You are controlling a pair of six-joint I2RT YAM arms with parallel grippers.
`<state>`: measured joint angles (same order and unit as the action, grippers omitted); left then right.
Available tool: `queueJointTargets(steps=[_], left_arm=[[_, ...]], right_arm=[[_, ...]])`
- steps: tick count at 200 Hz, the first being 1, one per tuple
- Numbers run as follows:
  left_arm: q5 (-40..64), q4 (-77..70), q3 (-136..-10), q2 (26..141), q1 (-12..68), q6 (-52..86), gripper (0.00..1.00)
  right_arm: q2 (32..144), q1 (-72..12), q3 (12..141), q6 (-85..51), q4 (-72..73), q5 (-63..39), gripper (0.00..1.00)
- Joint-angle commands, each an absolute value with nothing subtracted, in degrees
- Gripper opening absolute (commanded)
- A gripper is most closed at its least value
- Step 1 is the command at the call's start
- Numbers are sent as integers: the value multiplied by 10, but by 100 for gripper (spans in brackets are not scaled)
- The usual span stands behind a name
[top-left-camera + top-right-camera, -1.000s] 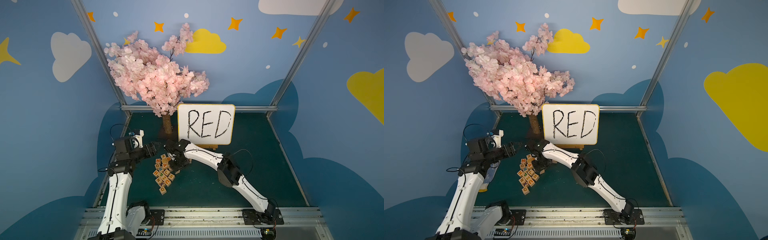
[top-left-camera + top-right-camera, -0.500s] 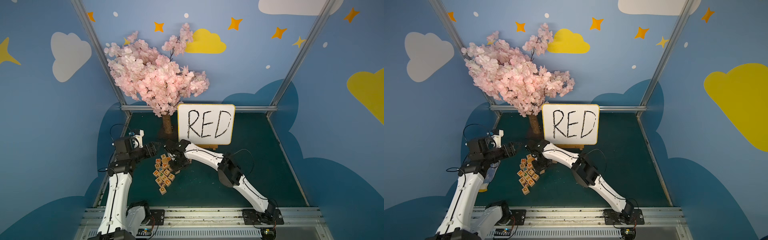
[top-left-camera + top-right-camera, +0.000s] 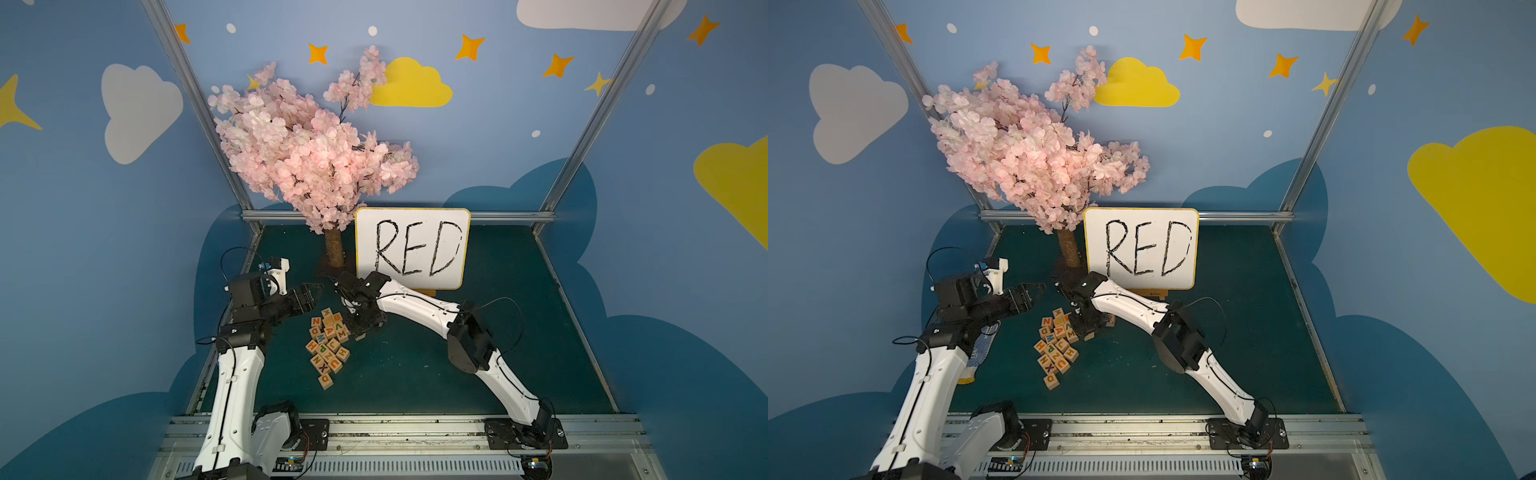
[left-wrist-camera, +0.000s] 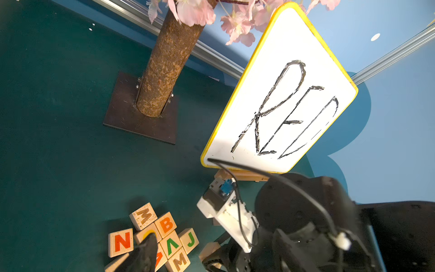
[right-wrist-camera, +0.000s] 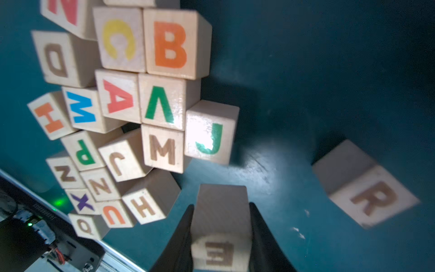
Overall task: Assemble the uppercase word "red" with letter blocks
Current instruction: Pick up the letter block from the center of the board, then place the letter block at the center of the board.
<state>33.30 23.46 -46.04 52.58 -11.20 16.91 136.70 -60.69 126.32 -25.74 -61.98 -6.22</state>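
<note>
Light wooden E cube (image 5: 221, 237) is sitting clamped between the jaws of the right gripper (image 5: 221, 207), the matching R cube (image 5: 367, 188) lying on the dark green tabletop (image 5: 306, 82) just beyond them. Lowering carelessly is risking knocking it askew. Whether the jaws of the left gripper (image 3: 312, 291) are apart, I cannot tell.

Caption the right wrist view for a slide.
Right gripper holding the E block, R block nearby, other blocks piled aside.

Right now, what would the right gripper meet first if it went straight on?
Likely the bare dark green table mat between the green-J wooden cube and wooden R cube; the wooden E cube in the right gripper would land first.
</note>
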Motion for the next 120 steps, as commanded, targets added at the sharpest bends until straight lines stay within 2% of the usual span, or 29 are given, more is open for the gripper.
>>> queueJointTargets(steps=[1,31,61,120], left_arm=[[354,225,-456,523,-104,165,76],[367,228,-460,528,-87,156,76],[373,232,-465,533,-56,149,76],[325,276,-494,565,10,116,75]], right_arm=[[1319,-599,1249,-266,-641,-38,13],[1276,-580,1197,-287,-632,-20,13],[1219,-551,1089,-332,-573,-24,13],[1164,-530,978,-394,-527,17,13]])
